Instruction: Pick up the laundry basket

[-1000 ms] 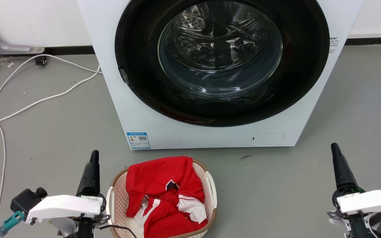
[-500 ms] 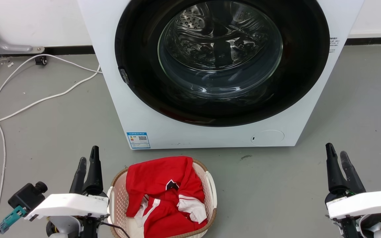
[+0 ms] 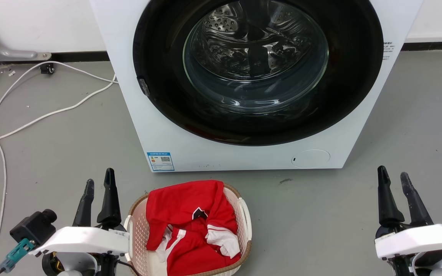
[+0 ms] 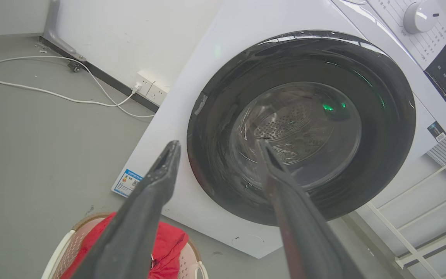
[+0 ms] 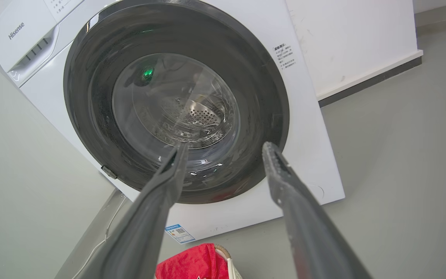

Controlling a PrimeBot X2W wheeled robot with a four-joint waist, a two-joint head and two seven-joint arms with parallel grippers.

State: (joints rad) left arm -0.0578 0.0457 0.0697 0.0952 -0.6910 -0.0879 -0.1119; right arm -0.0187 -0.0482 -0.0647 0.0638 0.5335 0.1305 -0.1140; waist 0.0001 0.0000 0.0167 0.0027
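Already flanking the small oval pale pink-beige perforated plastic laundry basket [image 3: 138, 230], though unevenly. Left gripper [image 3: 99, 176]: dark fingers parted to a moderate gap, nothing between them, basket just beside it on its inner side, near white side handle [image 3: 127, 226] almost against the wrist housing. Right gripper [image 3: 392, 171]: parted about as far, equally empty, well apart from the far white handle [image 3: 246, 216], with bare grey floor [image 3: 320, 222] between.

Likely stage: pre-grasp, no contact made yet, handles not yet lined up with the fingers.

Possible trouble from here:
- Knocking the light basket sideways with the left wrist housing while turning in, given so little room on that side.
- Closing on the rumpled red garment [image 3: 184, 214] spilling over the brown woven-look rim [image 3: 138, 200] instead of on plastic; cloth in the pinch, then a slipping hold.
- Lifting by one handle alone, or with the right side arriving late: tilt, and clothes sliding out.
- Shoving the basket ahead of the fingertips into the large white washing machine [image 3: 213, 157] close in front.
- Thin handles, long fingers: easy to overshoot and clamp air.

Less of a worry: loose white cable [image 3: 33, 122], well out beyond the left gripper's outer side.
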